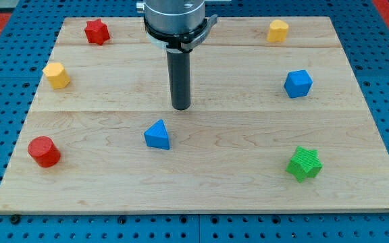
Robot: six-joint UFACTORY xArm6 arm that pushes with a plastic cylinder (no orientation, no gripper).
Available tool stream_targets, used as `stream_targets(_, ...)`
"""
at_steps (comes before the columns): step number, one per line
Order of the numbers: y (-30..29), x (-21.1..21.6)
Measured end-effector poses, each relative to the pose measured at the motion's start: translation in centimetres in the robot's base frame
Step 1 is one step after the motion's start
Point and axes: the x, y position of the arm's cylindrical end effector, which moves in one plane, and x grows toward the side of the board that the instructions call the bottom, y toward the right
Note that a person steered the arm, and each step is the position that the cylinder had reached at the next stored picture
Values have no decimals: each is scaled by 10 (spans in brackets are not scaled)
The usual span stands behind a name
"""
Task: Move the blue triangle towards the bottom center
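The blue triangle (157,135) lies on the wooden board (201,175), a little left of the middle and below centre. My tip (181,106) is the lower end of the dark rod that comes down from the view's top. It stands just above and slightly right of the blue triangle, with a small gap between them, not touching.
A red star (96,31) is at the top left, a yellow block (57,75) at the left, a red cylinder (44,151) at the lower left. A yellow block (278,30) is at the top right, a blue cube (298,84) at the right, a green star (304,163) at the lower right.
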Motion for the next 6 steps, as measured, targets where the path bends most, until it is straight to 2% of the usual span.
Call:
stream_targets(1, -6, 3)
stream_targets(3, -58, 33)
stream_targets(5, -26, 39)
stream_targets(6, -32, 74)
